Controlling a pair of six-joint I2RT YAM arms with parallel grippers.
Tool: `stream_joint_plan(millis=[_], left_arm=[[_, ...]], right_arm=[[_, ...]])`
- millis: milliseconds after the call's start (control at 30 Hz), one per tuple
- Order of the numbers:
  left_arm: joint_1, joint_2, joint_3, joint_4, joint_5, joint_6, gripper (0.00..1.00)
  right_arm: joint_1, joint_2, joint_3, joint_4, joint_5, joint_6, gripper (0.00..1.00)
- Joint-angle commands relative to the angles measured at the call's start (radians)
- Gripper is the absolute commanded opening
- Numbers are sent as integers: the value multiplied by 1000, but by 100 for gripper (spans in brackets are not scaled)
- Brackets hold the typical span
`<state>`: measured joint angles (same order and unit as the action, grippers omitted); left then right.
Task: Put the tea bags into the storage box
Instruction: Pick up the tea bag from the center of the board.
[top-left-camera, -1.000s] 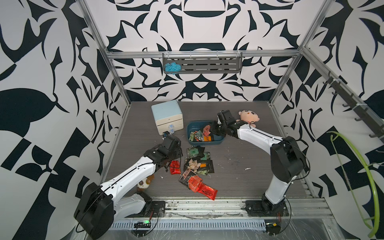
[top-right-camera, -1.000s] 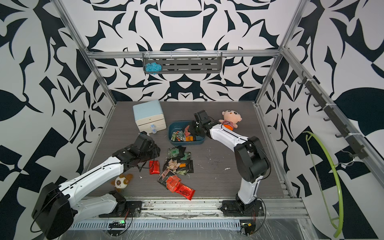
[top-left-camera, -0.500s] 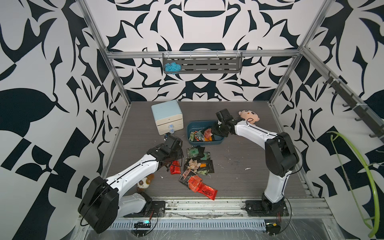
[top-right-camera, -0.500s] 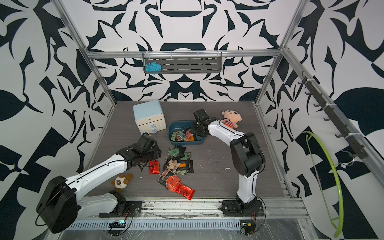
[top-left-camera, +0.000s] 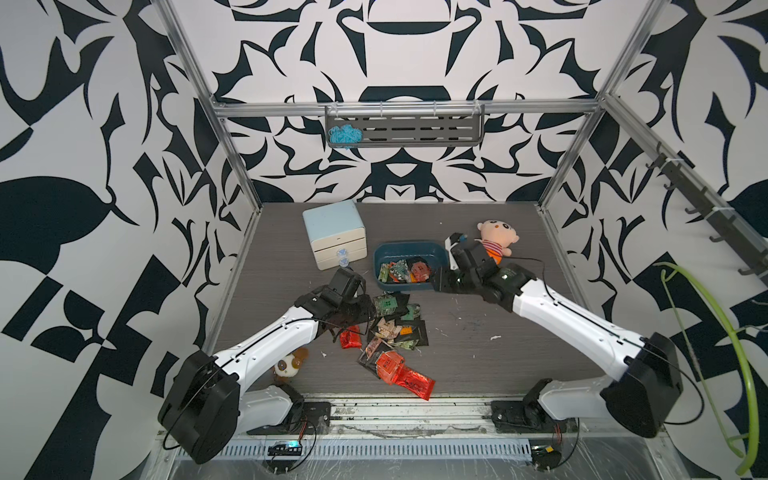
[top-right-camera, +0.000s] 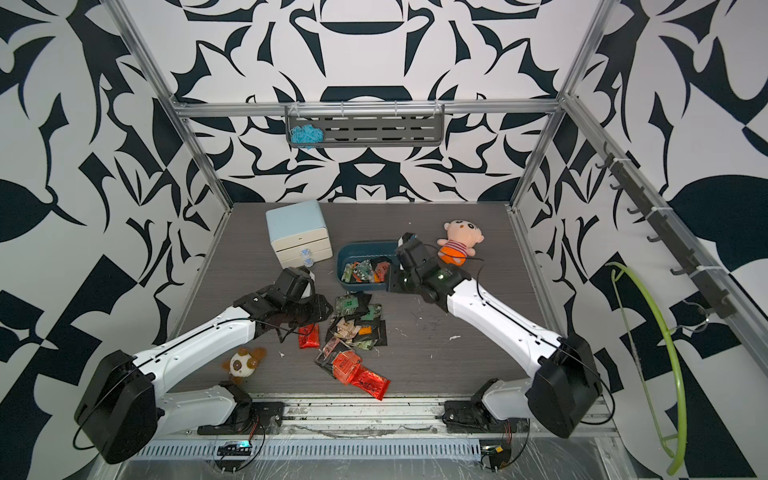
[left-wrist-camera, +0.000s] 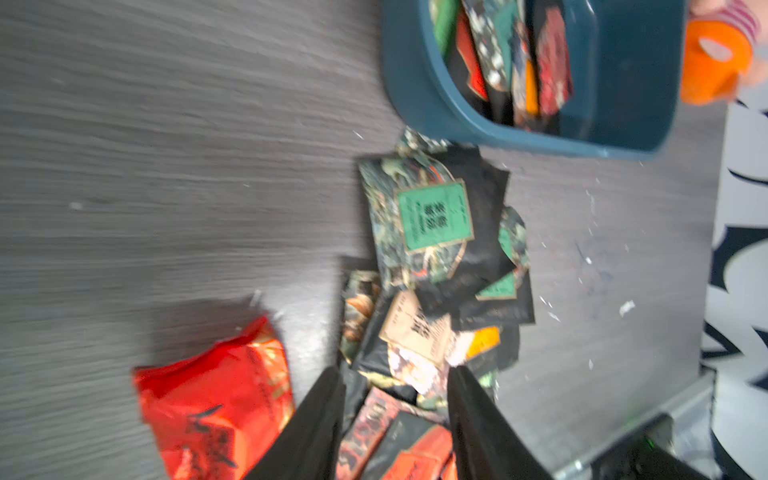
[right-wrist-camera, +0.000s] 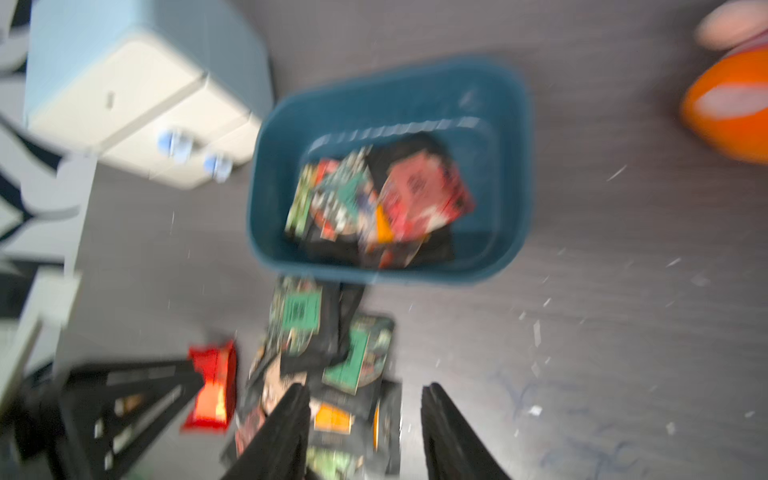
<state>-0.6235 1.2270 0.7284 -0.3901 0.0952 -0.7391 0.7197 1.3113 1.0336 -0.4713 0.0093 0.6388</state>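
The dark teal storage box (top-left-camera: 405, 246) (top-right-camera: 341, 266) sits mid-table and holds several tea bags (top-left-camera: 405, 271) (right-wrist-camera: 374, 195). More tea bags lie in a loose pile (top-left-camera: 395, 328) (top-right-camera: 357, 326) in front of it, with red ones (top-left-camera: 350, 336) (top-left-camera: 405, 374) at the pile's left and near side. My left gripper (top-left-camera: 365, 312) (left-wrist-camera: 395, 382) hovers open at the pile's left edge, nothing between its fingers. My right gripper (top-left-camera: 436, 280) (right-wrist-camera: 365, 390) stands open and empty beside the box's near right corner.
A pale blue two-drawer cabinet (top-left-camera: 334, 232) stands left of the box. A plush doll (top-left-camera: 496, 241) lies to the box's right. A small plush toy (top-left-camera: 289, 365) lies under my left arm. A wall shelf (top-left-camera: 403, 131) hangs at the back.
My right gripper has opened, left a red tea bag in the box and drawn back toward the front. My left gripper has edged closer to the pile.
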Motion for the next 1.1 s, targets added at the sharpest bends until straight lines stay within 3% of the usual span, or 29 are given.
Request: stream_joint_plan(millis=[0, 200, 433, 600, 1067], left_arm=[[-6, -18, -45, -39, 99, 29, 43], [-50, -71, -116, -49, 136, 20, 40], [-98, -147, -216, -73, 126, -42, 43], [-128, -186, -273, -19, 126, -89, 42], [-168, -155, -305, 49, 133, -103, 35]], right_arm=[[101, -40, -81, 53, 14, 44, 49], [255, -8, -228, 203, -36, 127, 50], [360, 157, -206, 234, -51, 120, 43], [379, 243, -183, 279, -80, 114, 34], [384, 328, -150, 280, -74, 102, 30]])
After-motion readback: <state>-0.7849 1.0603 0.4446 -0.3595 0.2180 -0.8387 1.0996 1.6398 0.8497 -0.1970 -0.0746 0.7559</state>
